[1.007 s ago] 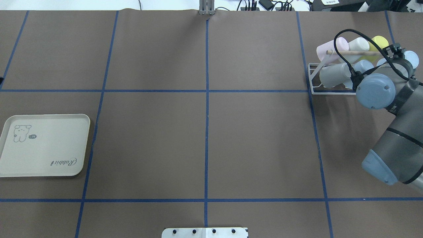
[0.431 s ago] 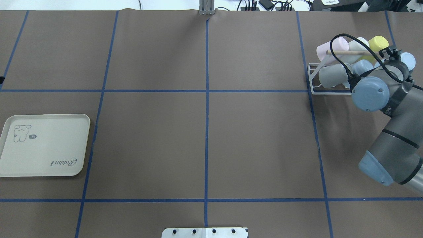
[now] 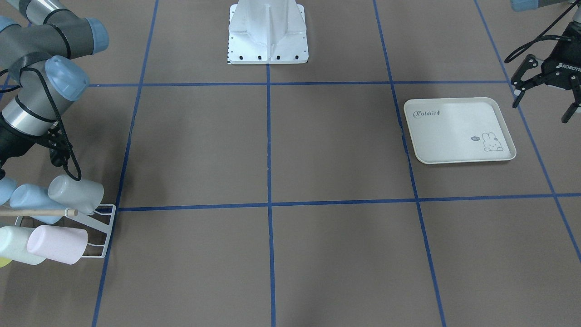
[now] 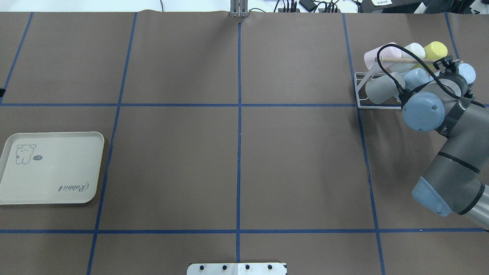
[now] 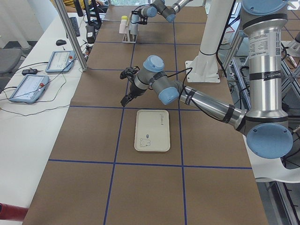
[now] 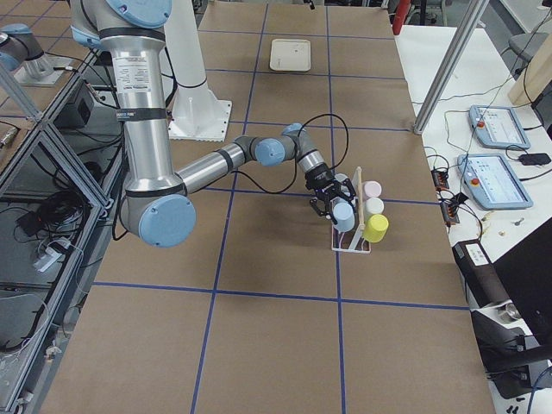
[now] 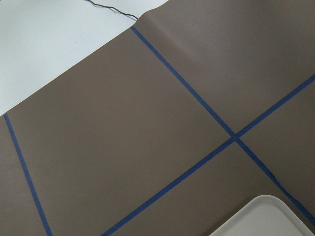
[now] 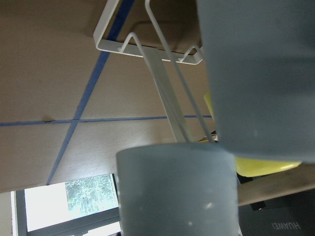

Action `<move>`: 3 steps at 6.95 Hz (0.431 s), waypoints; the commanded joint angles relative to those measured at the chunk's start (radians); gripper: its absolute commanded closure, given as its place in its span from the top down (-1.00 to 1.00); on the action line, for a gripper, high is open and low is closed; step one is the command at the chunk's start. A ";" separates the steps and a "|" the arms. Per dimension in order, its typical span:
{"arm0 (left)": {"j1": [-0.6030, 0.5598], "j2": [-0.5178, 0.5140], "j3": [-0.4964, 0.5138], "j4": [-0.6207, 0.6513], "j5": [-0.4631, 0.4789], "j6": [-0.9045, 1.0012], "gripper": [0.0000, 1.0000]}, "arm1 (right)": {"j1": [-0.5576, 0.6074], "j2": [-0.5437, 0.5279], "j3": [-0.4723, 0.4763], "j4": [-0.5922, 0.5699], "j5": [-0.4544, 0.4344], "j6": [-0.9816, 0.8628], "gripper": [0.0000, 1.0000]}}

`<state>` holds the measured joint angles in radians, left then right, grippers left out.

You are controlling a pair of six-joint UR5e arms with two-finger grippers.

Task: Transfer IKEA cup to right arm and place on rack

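The white wire rack (image 4: 359,91) with its wooden dowel (image 4: 405,60) stands at the far right and carries pink (image 4: 372,55), grey (image 4: 378,89), yellow (image 4: 437,49) and other pastel cups. My right gripper (image 6: 328,200) is at the rack's right end, shut on a light-blue cup (image 4: 467,71) held against the other cups. That cup fills the bottom of the right wrist view (image 8: 177,191), with rack wires (image 8: 147,49) just behind it. My left gripper (image 3: 543,105) hangs open and empty above the table beside the tray.
A cream rabbit-print tray (image 4: 49,168) lies at the left, bare; its corner shows in the left wrist view (image 7: 270,219). The robot's white base (image 3: 268,32) stands at the near middle. Blue tape lines grid the brown table.
The right arm has swung a little left and toward the robot, carrying the light-blue cup along the rack's end. The rack and its cups shifted slightly. The tray has not moved.
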<state>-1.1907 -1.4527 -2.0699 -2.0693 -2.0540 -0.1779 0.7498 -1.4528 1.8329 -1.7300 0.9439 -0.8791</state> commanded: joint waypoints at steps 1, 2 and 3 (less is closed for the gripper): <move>0.000 -0.002 0.001 0.000 0.000 -0.006 1.00 | -0.003 0.000 -0.007 0.000 -0.013 -0.008 -0.63; 0.000 -0.003 0.001 0.000 0.000 -0.020 1.00 | -0.004 -0.001 -0.009 0.000 -0.025 -0.020 -0.62; 0.000 -0.003 0.001 0.000 0.000 -0.020 1.00 | -0.004 0.000 -0.012 0.000 -0.028 -0.032 -0.53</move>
<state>-1.1904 -1.4550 -2.0694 -2.0693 -2.0540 -0.1931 0.7463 -1.4532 1.8239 -1.7302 0.9233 -0.8975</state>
